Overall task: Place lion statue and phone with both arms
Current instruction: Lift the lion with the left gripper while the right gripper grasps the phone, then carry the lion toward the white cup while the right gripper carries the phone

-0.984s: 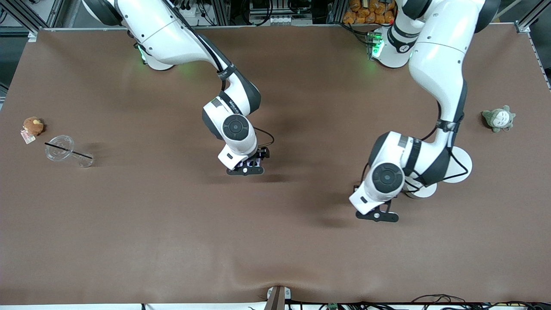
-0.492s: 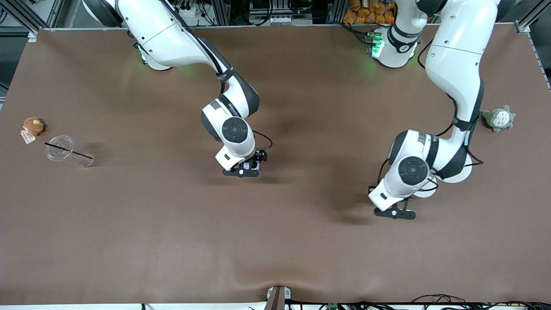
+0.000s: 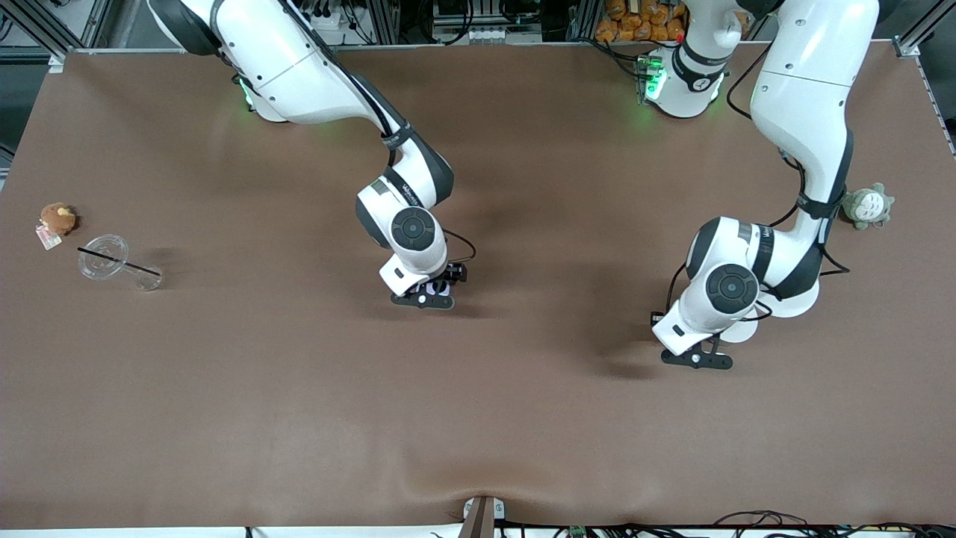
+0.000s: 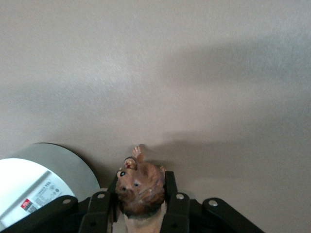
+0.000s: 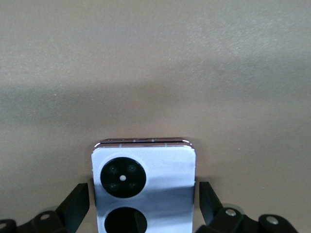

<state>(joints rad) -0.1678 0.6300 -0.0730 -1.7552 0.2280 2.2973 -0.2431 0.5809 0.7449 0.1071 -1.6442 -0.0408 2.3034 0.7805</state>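
The lion statue (image 4: 141, 187), small and orange-brown, is gripped between the fingers (image 4: 177, 206) of my left gripper (image 4: 141, 179), which hangs low over the table beside a white round container (image 4: 39, 179). In the front view the left gripper (image 3: 698, 355) hides the lion. The pale lavender phone (image 5: 144, 179), with two black camera circles, sits between the spread fingers of my right gripper (image 5: 144, 187), with a thin gap on each side. Its outer edge is at the table. In the front view the right gripper (image 3: 441, 284) is low over the table's middle and a bit of the phone (image 3: 437, 288) shows.
White round objects (image 3: 803, 302) lie partly under the left arm. A grey-green plush (image 3: 865, 205) sits at the left arm's end. A brown plush with a tag (image 3: 57, 218) and a toppled clear cup with a straw (image 3: 112, 265) lie at the right arm's end.
My left gripper has carried the lion toward the left arm's end of the table, closer to the white round objects. My right gripper has hardly shifted over the phone.
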